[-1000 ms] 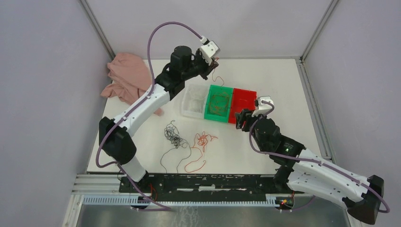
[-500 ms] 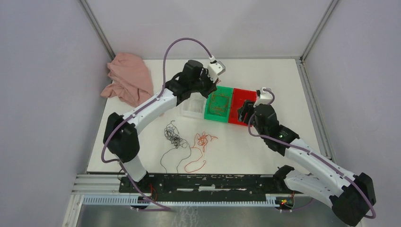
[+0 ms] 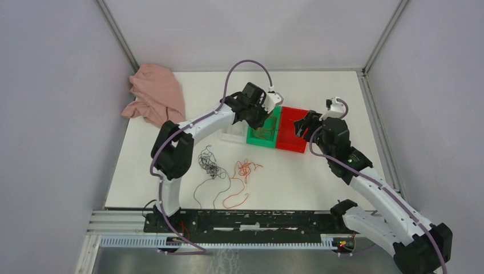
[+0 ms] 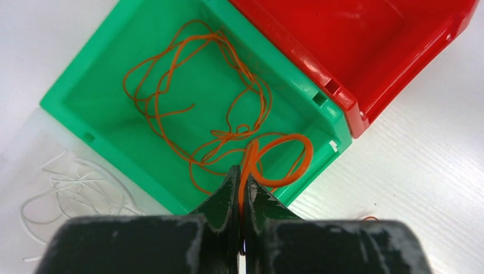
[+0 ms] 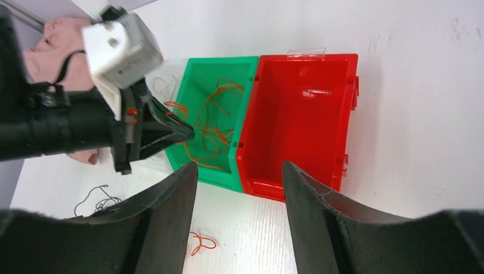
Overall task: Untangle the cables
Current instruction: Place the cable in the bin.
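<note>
A white table (image 3: 285, 188) fills a booth of plain pale-grey walls (image 3: 51, 125), whose panels meet at slanted metal posts (image 3: 117, 35) in the two far corners. A black strip (image 3: 245, 220) and a ribbed aluminium rail (image 3: 257, 242) run along the table's near edge. Soft, even light leaves only faint shadows.

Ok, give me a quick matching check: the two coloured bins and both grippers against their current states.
Things:
1. green bin
2. red bin
3. left gripper
4. right gripper

States:
A. open, holding nothing
B. shut on an orange cable
C. loose orange cables lying inside
D. no cable seen inside

Pairs: 1-C, 2-D, 3-B, 4-A
</note>
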Available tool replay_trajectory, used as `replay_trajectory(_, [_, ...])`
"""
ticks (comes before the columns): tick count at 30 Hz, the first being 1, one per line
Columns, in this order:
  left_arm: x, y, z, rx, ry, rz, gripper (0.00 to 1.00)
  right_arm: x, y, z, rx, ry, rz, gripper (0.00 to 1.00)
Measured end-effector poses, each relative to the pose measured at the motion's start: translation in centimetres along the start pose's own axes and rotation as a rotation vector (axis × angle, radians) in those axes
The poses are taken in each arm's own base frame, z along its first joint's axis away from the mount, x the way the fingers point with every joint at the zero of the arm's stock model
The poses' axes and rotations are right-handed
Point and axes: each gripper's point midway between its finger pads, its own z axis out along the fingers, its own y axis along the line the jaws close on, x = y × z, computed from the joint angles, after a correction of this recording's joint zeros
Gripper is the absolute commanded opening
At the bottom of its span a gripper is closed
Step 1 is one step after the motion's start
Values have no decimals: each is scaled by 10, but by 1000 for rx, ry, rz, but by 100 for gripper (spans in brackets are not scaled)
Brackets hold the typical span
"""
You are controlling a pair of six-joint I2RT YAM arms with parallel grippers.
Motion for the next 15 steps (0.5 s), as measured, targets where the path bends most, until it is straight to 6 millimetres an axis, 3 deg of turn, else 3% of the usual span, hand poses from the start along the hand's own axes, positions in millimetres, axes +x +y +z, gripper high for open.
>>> replay_trajectory(6, [14, 0, 6, 15, 63, 33, 30, -15, 1, -3, -16, -17, 22, 64])
replay_trajectory(10, [10, 1, 2, 19, 65, 64, 62, -11, 1, 0, -28, 13, 30, 64])
replay_trajectory(12, [12, -1, 0, 28, 70, 80, 73, -8, 2, 4, -34, 31, 31, 64])
replay_trajectory(15, [14, -6, -6, 57, 82, 92, 74, -6, 7, 10, -52, 62, 31, 64])
